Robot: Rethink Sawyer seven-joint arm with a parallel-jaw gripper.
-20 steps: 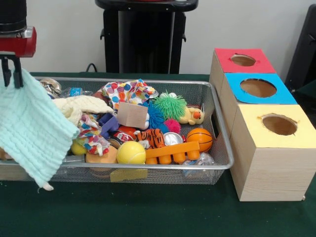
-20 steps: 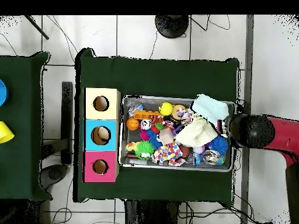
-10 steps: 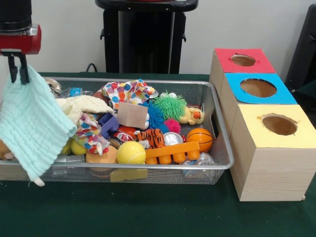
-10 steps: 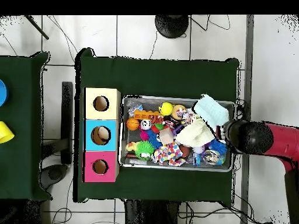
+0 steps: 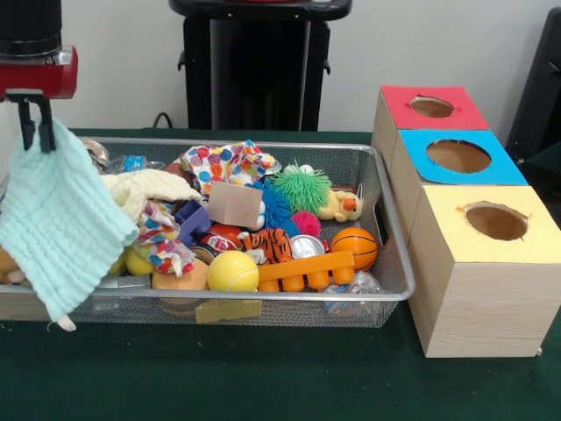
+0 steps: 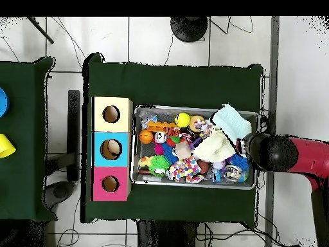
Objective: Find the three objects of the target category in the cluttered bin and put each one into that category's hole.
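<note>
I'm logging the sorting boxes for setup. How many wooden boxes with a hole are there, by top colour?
Red-topped wooden box: 1
Blue-topped wooden box: 1
Yellow-topped wooden box: 1
Total: 3, standing in a row beside the wire mesh bin.

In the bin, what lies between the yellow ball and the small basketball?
In the front view, an orange bar toy stretches between the yellow ball and the small basketball, with a tiger-striped toy and a shiny metal piece just behind it.
</note>
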